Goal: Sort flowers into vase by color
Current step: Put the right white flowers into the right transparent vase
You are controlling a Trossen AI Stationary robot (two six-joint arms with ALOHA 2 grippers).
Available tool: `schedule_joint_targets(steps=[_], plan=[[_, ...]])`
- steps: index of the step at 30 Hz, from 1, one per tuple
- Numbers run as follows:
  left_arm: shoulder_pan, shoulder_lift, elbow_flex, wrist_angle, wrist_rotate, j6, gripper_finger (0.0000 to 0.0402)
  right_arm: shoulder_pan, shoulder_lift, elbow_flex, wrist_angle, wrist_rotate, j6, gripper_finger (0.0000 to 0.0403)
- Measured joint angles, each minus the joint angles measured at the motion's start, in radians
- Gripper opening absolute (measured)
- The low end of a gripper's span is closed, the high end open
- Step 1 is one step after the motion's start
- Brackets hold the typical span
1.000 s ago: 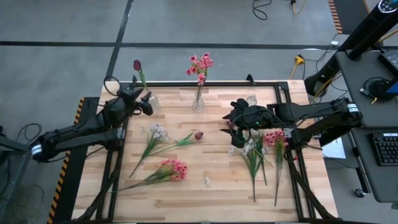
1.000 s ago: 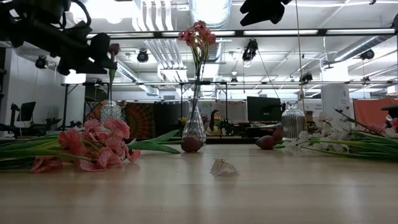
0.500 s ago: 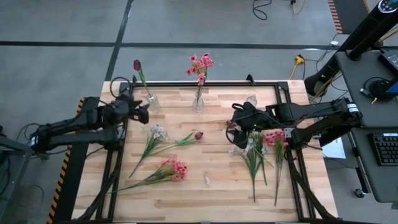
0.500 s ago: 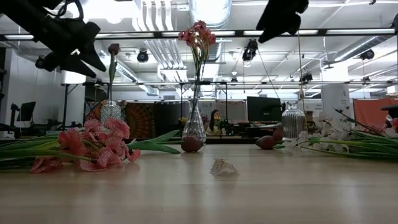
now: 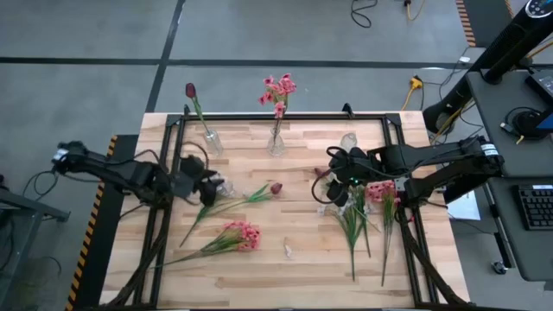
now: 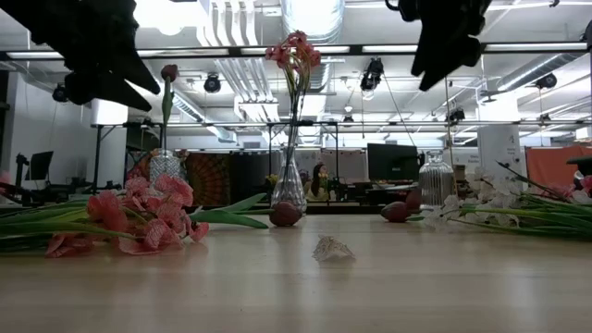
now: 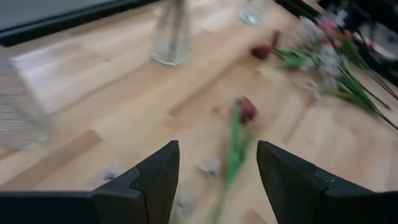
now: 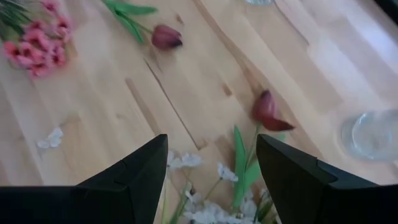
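While 1 dark red tulip (image 5: pixel 190 90) already stands in the left vase (image 5: pixel 211 141) at the back of the worktop (image 5: pixel 302 259), the left tool (image 5: pixel 207 185) hangs low over the left part of the wood, fingers apart with nothing between them, just above a white-lavender spray (image 5: pixel 218 184) whose stem runs toward the front. Its wrist view looks past the open fingers at a loose red tulip (image 7: pixel 246 109) lying on the boards. Near the front left lies a pink bunch (image 5: pixel 242 233). At the back centre, a second vase (image 5: pixel 276 142) holds pink blooms (image 5: pixel 278 89). Farther right, the right tool (image 5: pixel 339 184) is spread and empty too, poised over another fallen red tulip (image 8: pixel 266 111) beside a heap of white and pink stems (image 5: pixel 363 207); a third vase (image 5: pixel 349 139) stands empty behind it.

Sorting looks partly done, with both arms seemingly reaching for their next flower. Each next needs to drop onto a thin stem, close on it, then lift it toward the matching vase.
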Motion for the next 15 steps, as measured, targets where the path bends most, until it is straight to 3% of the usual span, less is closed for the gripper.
schedule_joint_targets(steps=[5, 10, 15], plan=[[-0.136, 0.139, 0.087, 0.001, -0.022, -0.014, 0.0198, 0.0, 0.0, -0.044, 0.0, -0.01, 0.045, 0.0237], [-0.202, 0.282, 0.181, -0.013, -0.02, -0.011, 0.0198, 0.0, 0.0, -0.072, 0.0, -0.061, 0.093, 0.0237], [-0.232, 0.42, 0.253, -0.046, 0.093, 0.025, 0.0198, 0.0, 0.0, -0.078, -0.026, -0.105, 0.159, 0.0237]])
